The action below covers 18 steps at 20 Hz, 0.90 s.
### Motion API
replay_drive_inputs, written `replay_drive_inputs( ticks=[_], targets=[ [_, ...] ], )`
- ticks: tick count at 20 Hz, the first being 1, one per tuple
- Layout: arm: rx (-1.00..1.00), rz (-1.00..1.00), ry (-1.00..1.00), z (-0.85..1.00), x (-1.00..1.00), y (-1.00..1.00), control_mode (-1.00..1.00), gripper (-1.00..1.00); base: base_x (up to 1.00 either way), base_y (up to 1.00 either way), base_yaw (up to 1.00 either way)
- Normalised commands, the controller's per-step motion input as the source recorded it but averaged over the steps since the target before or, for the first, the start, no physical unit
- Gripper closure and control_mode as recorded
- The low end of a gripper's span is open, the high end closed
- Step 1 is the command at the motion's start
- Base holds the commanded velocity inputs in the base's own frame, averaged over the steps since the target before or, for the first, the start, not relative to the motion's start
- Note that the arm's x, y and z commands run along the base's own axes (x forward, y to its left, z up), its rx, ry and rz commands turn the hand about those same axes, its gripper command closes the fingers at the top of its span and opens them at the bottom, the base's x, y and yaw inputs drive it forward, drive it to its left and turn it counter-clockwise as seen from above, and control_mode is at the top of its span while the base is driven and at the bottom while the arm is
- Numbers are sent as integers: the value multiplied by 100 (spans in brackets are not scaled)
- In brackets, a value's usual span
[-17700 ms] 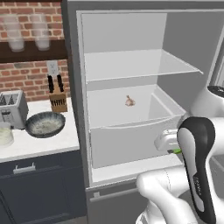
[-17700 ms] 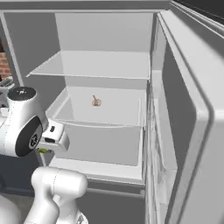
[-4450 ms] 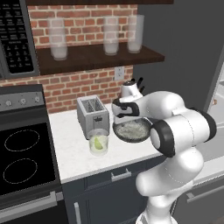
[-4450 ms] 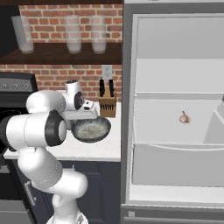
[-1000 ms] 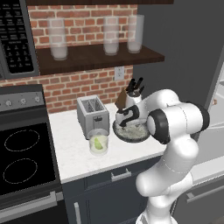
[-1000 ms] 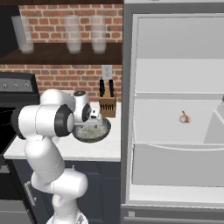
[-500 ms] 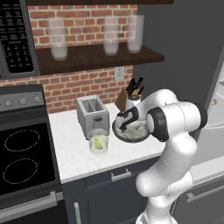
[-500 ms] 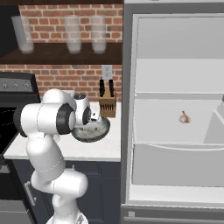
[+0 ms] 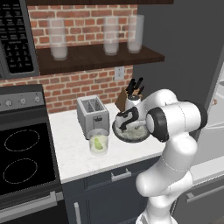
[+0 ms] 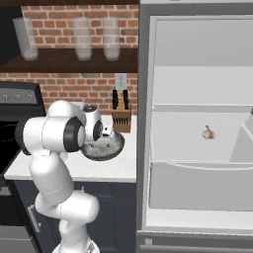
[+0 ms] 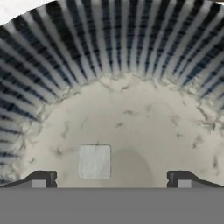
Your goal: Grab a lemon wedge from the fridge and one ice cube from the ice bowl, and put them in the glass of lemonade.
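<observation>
I have the gripper (image 11: pixel 111 179) down inside the ice bowl (image 9: pixel 131 133), its two dark fingertips (image 11: pixel 40 179) spread as wide as they go at the bottom of the hand view, with an ice cube between them, not yet gripped. The pale square ice cube (image 11: pixel 94 162) lies on the speckled bowl floor at lower left centre of that view, just beside the left tip; whether it touches I cannot tell. The ribbed dark wall of the bowl arcs across the top. In the left base view the bowl sits at centre frame on the white counter (image 9: pixel 74 151), the glass of lemonade (image 9: pixel 98 142) just left of it with a green lemon wedge (image 9: pixel 97 143) inside, in front of the silver toaster (image 9: pixel 92 114). In the right base view the fridge (image 10: pixel 197 123) stands open at right, a small garlic bulb (image 10: pixel 209 132) on its shelf
</observation>
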Motion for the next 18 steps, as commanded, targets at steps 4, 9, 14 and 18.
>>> replay_drive_inputs(
  ticks=[4,9,14,18],
  targets=[
    [0,0,0,0,3,0,-100,-100,0,0,0],
    [0,0,3,0,25,0,-100,-100,0,0,0],
    [0,0,0,0,2,0,-100,-100,0,0,0],
    [0,0,0,0,-16,0,-100,-100,0,0,0]
  ],
)
